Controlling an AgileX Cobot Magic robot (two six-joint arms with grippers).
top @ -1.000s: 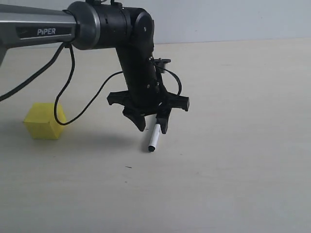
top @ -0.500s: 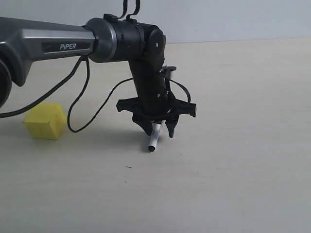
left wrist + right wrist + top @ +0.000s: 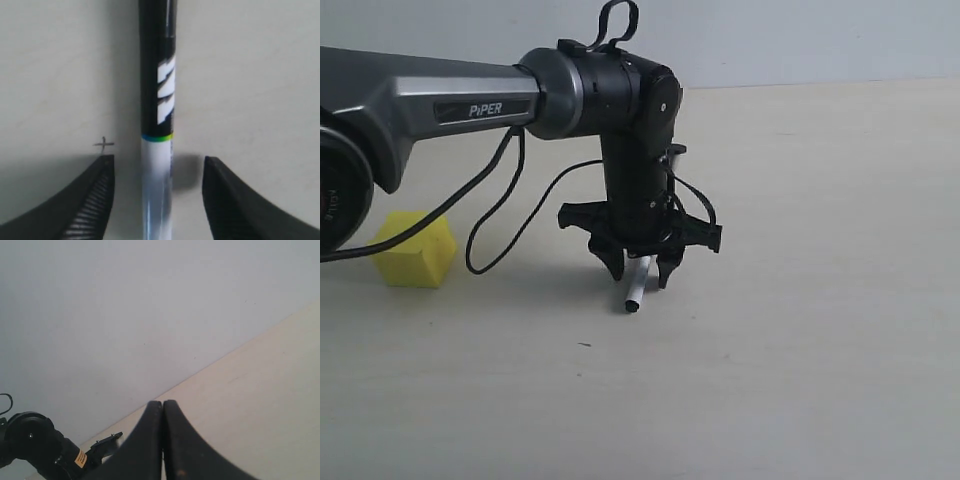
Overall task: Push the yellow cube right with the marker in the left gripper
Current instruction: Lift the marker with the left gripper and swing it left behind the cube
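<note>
left tool (image 3: 640, 278) spread astride slim glossy marker (image 3: 157, 120); right tool (image 3: 162, 403) pressed together; yellow cube (image 3: 415, 250) apart

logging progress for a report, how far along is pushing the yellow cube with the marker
Early. Done: the left gripper is down astride the marker, which lies on the table. In hand: the grasp; the left wrist view shows gaps between the fingers and the barrel, so nothing is clamped yet. Left: close, lift, carry the marker to the yellow cube, well apart from it, and push it right.
</note>
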